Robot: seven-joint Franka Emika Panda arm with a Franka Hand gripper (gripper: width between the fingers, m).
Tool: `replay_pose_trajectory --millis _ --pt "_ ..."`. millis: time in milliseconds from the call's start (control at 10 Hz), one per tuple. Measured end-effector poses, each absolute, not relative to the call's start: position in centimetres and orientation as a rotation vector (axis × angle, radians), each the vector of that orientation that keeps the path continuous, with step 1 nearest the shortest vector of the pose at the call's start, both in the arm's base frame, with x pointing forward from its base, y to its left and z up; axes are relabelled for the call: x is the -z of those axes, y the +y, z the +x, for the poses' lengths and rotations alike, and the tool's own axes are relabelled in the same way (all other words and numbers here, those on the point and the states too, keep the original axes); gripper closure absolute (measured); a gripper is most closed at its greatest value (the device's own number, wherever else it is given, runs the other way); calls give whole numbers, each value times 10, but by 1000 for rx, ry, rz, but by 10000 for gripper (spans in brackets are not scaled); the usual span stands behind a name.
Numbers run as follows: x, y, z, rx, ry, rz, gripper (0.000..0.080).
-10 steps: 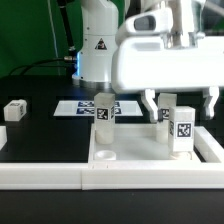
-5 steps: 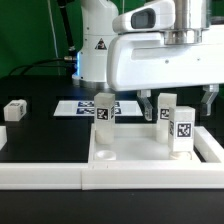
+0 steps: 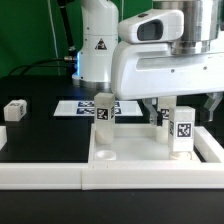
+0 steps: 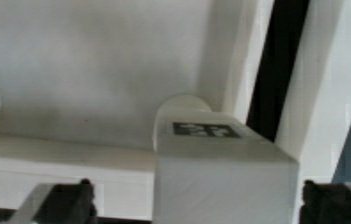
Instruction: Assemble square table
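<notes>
The white table panel (image 3: 135,148) lies flat against a low rail (image 3: 45,177) at the front. On it the left leg (image 3: 103,112) and the tagged right leg (image 3: 182,130) stand upright, long axes vertical. A loose leg (image 3: 14,110) and the marker board (image 3: 78,106) lie well apart. The gripper (image 3: 181,108) hangs over the panel's right side, released and empty. Both views show a leg (image 4: 216,165) between its fingertips (image 4: 65,203), untouched.

Pincer (image 3: 182,107) near upright leg (image 3: 182,135) on panel (image 3: 135,152)
</notes>
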State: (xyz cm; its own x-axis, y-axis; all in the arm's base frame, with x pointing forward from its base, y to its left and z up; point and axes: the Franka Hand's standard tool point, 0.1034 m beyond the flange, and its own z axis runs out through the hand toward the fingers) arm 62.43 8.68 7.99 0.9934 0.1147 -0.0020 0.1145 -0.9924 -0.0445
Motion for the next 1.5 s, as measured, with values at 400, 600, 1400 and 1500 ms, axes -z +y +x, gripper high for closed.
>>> replay_pose_trajectory --millis 400,600,1400,1500 --pt "-80 88 624 -14 140 -3093 509" --pt "-78 88 624 -22 344 -3077 509" --pt "-78 87 629 -20 449 -3054 508" --pt "-78 87 629 -20 449 -3054 508"
